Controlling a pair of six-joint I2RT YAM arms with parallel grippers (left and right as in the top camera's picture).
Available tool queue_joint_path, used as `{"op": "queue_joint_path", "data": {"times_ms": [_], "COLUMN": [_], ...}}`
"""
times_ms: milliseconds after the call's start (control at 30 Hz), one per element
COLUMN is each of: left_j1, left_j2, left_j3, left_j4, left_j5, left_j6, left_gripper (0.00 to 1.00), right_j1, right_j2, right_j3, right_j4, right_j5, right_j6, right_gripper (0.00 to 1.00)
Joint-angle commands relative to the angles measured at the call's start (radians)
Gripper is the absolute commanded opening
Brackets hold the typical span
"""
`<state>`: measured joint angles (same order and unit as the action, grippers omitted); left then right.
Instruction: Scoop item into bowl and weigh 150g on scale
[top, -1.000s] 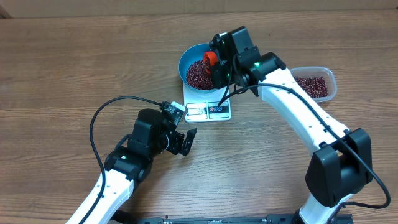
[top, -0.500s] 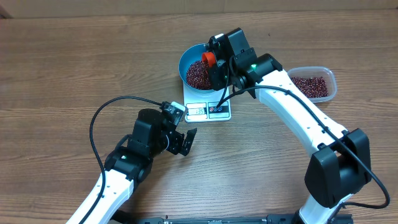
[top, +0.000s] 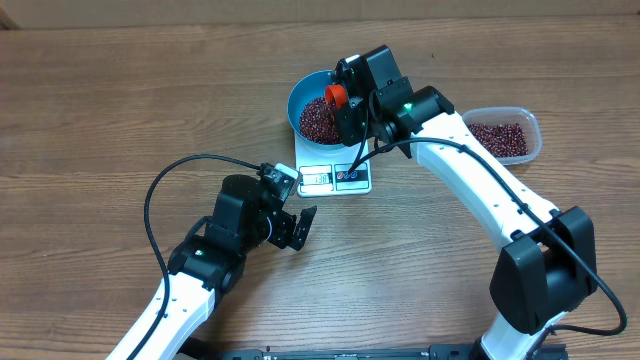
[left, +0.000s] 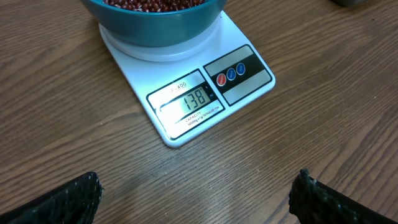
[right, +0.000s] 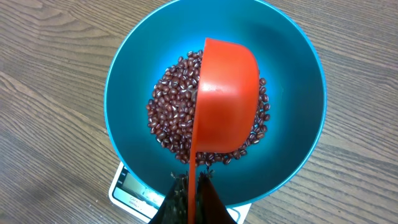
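Change: the right arm and the scoop (right: 225, 99) have hardly moved over the bowl (right: 292, 81) since a second ago; the left arm lies as it did.
Left claw (top: 296, 228): at the near side, low over the bare counter (top: 100, 120), jaws spread wide, gripping nothing. Only its two dark tips show at the bottom edge of the left wrist view.
Scale (left: 249, 46): flat on the counter just beyond the left claw; its display (left: 194, 98) reads 138. Three round buttons (left: 231, 73) sit to the display's right. Its far half is hidden under the bowl.
Tub (top: 536, 130): clear, at the far right, well apart from the scale, with a shallow layer of beans inside.
Bowl: blue, sitting on the scale's platform. The left wrist view cuts off its top.
Beans (right: 171, 118): a dark red-brown heap in the bowl's bottom, partly covered by the scoop.
Scoop: orange, held above the heap with its rounded back toward the right wrist camera. Its inside is out of sight, so any beans in it cannot be made out.
Right claw (right: 188, 198): pinched tight on the scoop's thin handle at the bowl's near rim. Only the dark fingertips show.
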<state>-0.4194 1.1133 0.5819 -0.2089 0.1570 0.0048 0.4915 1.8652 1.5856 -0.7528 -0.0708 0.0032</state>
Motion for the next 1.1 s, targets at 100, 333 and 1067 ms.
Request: {"op": "queue_joint_path", "data": {"times_ms": [100, 333, 1067], "left_j1": [-0.006, -0.006, -0.006], "left_j2": [0.005, 0.005, 0.005], "left_j3": [0.004, 0.004, 0.004], "left_j4": [0.003, 0.004, 0.004], "left_j5": [0.011, 0.011, 0.011], "left_j6": [-0.008, -0.008, -0.008], "left_gripper": [0.99, 0.99, 1.00], "right_j1": [0.003, 0.003, 0.003], "right_j2": [-0.040, -0.040, -0.040], "right_j3": [0.032, 0.032, 0.032], "right_j4": [0.003, 0.003, 0.006], "right_j5": [0.010, 0.010, 0.019], "right_j6": [-0.005, -0.005, -0.091], "right_gripper": [0.04, 0.04, 0.04]}}
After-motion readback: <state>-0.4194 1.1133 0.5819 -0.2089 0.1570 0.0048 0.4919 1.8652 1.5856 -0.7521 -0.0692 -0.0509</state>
